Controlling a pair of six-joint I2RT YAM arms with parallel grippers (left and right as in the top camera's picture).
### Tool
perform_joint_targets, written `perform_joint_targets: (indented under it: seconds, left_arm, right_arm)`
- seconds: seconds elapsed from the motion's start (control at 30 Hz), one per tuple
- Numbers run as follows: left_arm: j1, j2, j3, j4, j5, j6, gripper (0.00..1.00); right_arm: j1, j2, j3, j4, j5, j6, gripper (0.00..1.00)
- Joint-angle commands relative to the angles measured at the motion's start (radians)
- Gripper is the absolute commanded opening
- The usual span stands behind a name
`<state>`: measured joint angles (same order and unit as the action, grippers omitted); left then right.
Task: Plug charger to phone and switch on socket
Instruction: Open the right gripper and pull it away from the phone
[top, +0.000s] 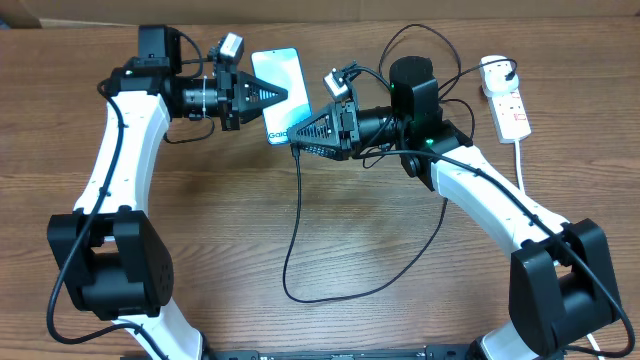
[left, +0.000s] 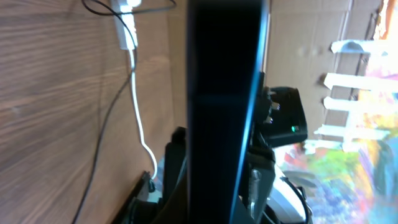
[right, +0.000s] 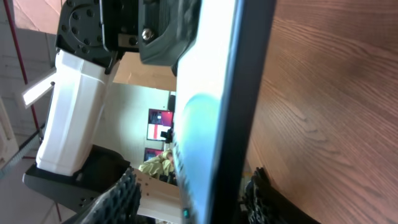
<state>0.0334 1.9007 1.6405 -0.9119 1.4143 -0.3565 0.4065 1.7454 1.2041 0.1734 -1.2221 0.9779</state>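
The phone sits between the two hands at the far middle of the desk, screen facing up.

The left hand is clamped shut on the phone's left long edge. The right hand is at its "Galaxy" end, fingers parted to either side of the slim body with a gap showing. The charger runs from that end in a loop across the desk. I cannot tell if its tip is seated. The socket lies well apart at the far right.
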Motion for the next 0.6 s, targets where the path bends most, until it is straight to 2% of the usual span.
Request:
perform_joint_targets:
  seconds: [0.0, 0.07, 0.2, 0.33, 0.5, 0.57]
  left_arm:
    - [0.037, -0.007, 0.011, 0.005, -0.051, 0.019, 0.04]
    - [0.043, -0.007, 0.011, 0.005, -0.106, 0.020, 0.04]
    - [0.047, -0.007, 0.011, -0.004, -0.240, 0.020, 0.04]
    - [0.047, -0.007, 0.011, 0.000, -0.274, 0.020, 0.04]
    - [0.040, -0.007, 0.011, -0.050, -0.441, 0.021, 0.04]
    - [0.027, -0.007, 0.011, -0.068, -0.494, 0.026, 0.04]
  right_arm:
    - [-0.003, -0.021, 0.014, 0.003, 0.001, -0.008, 0.68]
    - [-0.003, -0.021, 0.014, 0.000, -0.003, -0.013, 0.76]
    - [-0.003, -0.021, 0.013, -0.063, 0.032, -0.071, 0.81]
    - [-0.003, -0.021, 0.013, -0.339, 0.243, -0.196, 0.85]
    - [-0.003, -0.021, 0.013, -0.702, 0.661, -0.260, 0.85]
    - [-0.003, -0.021, 0.013, -0.781, 0.742, -0.300, 0.85]
